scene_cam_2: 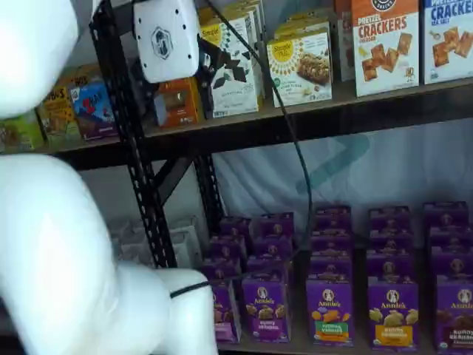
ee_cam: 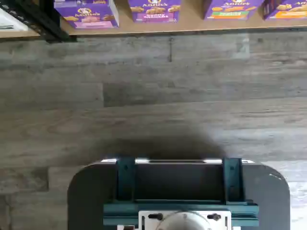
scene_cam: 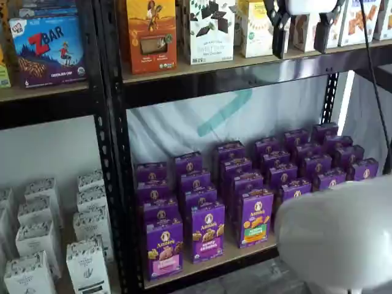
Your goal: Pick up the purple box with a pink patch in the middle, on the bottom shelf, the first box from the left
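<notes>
Lighting even, fairly bright; soft shadow on floor ahead of mount; glare strip on mount's far edge; arm at 8 o'clock blurred, overexposed; all views soft.

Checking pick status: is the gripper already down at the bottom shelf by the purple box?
No. In a shelf view the gripper hangs open at the upper shelf, well above the purple box on the bottom shelf.

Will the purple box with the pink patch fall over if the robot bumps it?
Probably it could tip: the purple box stands upright and narrow at the front of the bottom shelf. It looks like stiff cardboard, so it likely keeps its shape when squeezed. Boxes packed close behind may stop it falling backward. The hand is open, high above.
</notes>
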{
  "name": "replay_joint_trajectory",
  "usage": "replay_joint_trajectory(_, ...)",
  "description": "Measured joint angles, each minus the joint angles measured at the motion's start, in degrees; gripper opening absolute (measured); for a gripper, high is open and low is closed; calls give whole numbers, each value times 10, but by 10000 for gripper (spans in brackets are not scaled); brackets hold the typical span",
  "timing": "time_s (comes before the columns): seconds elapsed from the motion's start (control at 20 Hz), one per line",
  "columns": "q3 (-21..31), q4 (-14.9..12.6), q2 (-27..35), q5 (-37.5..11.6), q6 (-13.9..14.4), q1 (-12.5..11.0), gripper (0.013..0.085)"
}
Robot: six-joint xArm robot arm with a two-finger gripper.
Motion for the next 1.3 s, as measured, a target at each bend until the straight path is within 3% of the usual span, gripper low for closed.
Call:
replay_joint_trajectory(0.05, 28, -48, -26, -48, 29, 48, 850)
replay_joint_trajectory(0.2, 40, -67, -28, -73, 49, 71, 850)
replay_joint_trajectory(0.85, 72, -72, -18, -105, 73, 92, 850)
replay_joint_trajectory(1.3, 128, -64, -23, -141, 78, 92, 850)
